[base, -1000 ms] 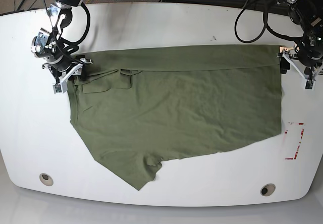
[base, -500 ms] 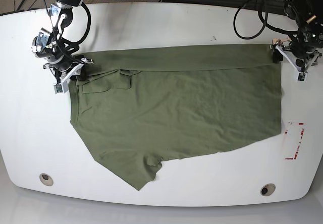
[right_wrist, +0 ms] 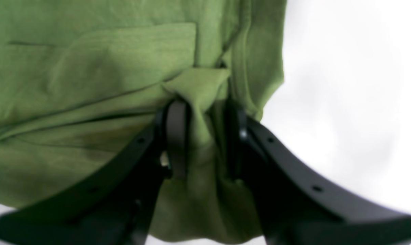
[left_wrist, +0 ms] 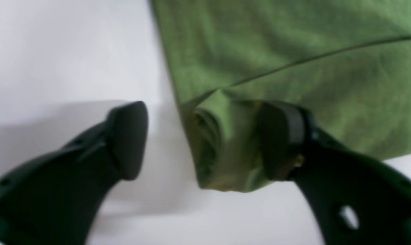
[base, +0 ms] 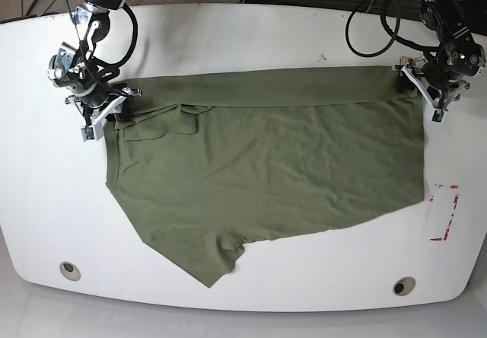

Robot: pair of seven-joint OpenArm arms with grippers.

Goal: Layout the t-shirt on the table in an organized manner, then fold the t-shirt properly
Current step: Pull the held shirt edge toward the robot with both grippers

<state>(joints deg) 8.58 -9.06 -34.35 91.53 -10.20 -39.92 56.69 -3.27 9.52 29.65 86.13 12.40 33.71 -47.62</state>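
While the t-shirt (base: 266,170) lies spread across the middle of the worktop (base: 228,33), it is only partly in order: the far edge runs as a long straight fold between the two arms, but the near edge cuts diagonally and one sleeve points toward the near rim. The right hand (right_wrist: 200,136) is narrowed on a pinched ridge of cloth at its end of that far fold, with fabric bunched between the fingers (right_wrist: 176,136); a small flap sits rumpled just beside it. The left hand (left_wrist: 202,143) stands wide at the opposite corner, one finger on the bare worktop and the other resting over the rolled corner of the shirt; the cloth is between the fingers but not clamped. Judged from this, one lengthwise fold appears made and its ends are being dressed. Remaining work: square the slanted lower portion, tuck in the sleeve, flatten the flap, then complete the cross folds into a compact rectangle.
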